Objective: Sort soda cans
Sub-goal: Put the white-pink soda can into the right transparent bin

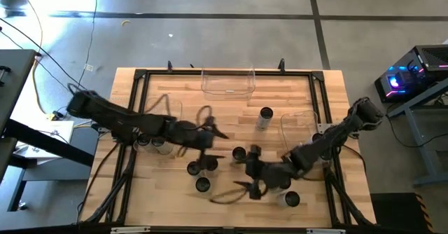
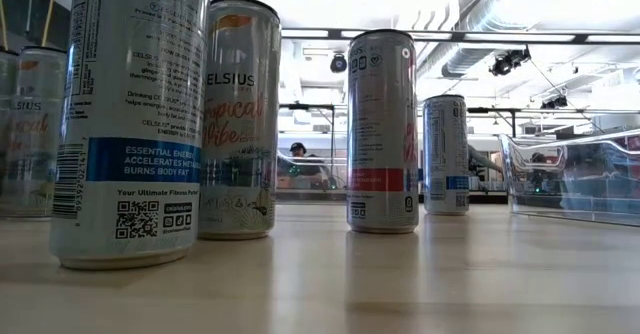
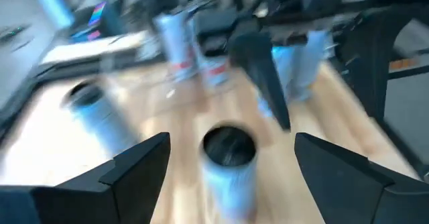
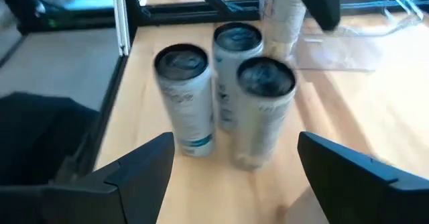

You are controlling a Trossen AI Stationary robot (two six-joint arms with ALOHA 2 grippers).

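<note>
Several soda cans stand upright on their bases on the wooden table: three close together [image 1: 201, 171], one [image 1: 239, 153] at mid-table, one [image 1: 264, 116] farther back, one [image 1: 291, 199] near the front edge. Two more [image 1: 150, 142] stand in the left bin. My left gripper [image 1: 213, 131] is open above mid-table; in its wrist view a can [image 3: 229, 153] shows between its fingers, untouched. My right gripper [image 1: 252, 180] is open and points at the three cans [image 4: 224, 76] from the right, short of them. The low view shows cans [image 2: 240, 119] close up.
Three clear plastic bins sit on the table: one at the far edge [image 1: 227, 87], one on the left [image 1: 166, 110] under my left arm, one on the right [image 1: 299, 125], also seen in the low view [image 2: 575, 179]. A black frame [image 1: 140, 76] borders the table.
</note>
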